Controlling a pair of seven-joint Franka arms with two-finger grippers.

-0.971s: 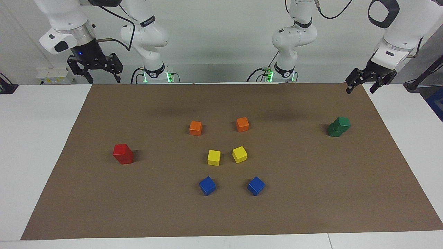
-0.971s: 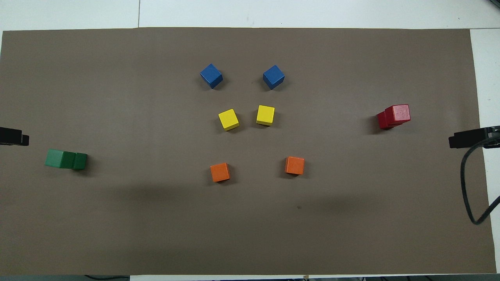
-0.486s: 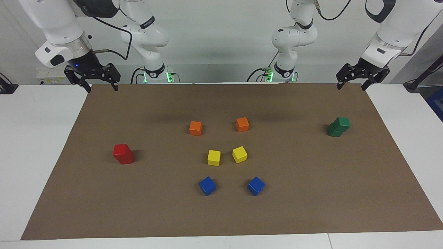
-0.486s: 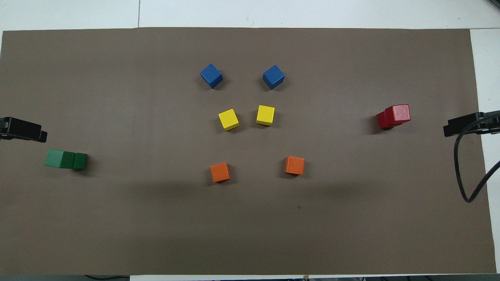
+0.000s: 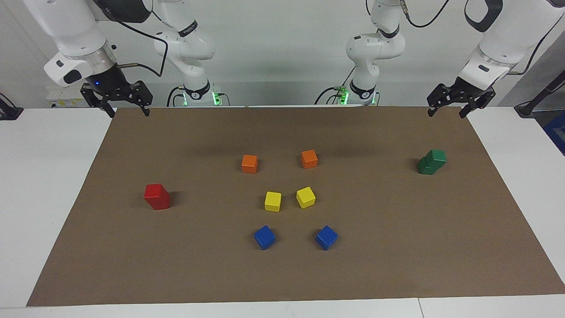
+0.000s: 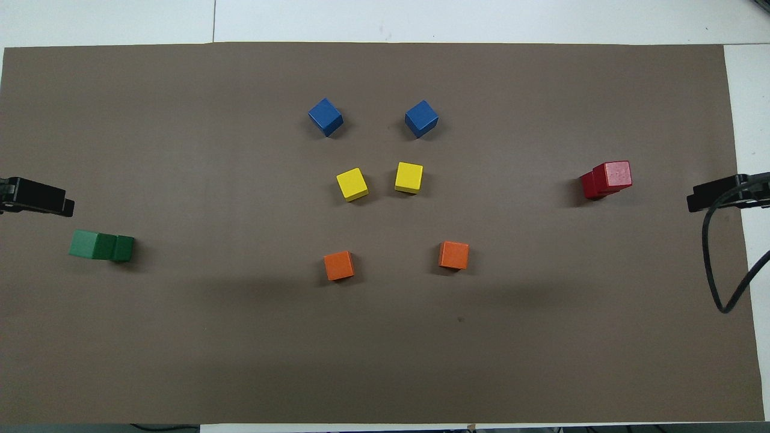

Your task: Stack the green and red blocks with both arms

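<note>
Two dark green blocks [image 5: 431,162] stand stacked toward the left arm's end of the brown mat; the upper one sits a little askew. They also show in the overhead view [image 6: 99,246]. Two red blocks [image 5: 156,196] stand stacked toward the right arm's end, and show from overhead too [image 6: 606,178]. My left gripper [image 5: 445,114] hangs open and empty in the air over the mat's corner, apart from the green stack; its tip shows at the overhead view's edge [image 6: 54,201]. My right gripper [image 5: 128,112] hangs open and empty over the other corner, apart from the red stack [image 6: 701,198].
In the middle of the mat [image 5: 397,247] lie two orange cubes [image 5: 249,163] [image 5: 309,159] nearest the robots, then two yellow cubes [image 5: 273,201] [image 5: 305,197], then two blue cubes [image 5: 264,237] [image 5: 326,237]. White table [image 5: 39,198] surrounds the mat.
Both grippers have shifted slightly in the air near the mat's corners, the left one toward the middle. Both stay open. No block has moved.
</note>
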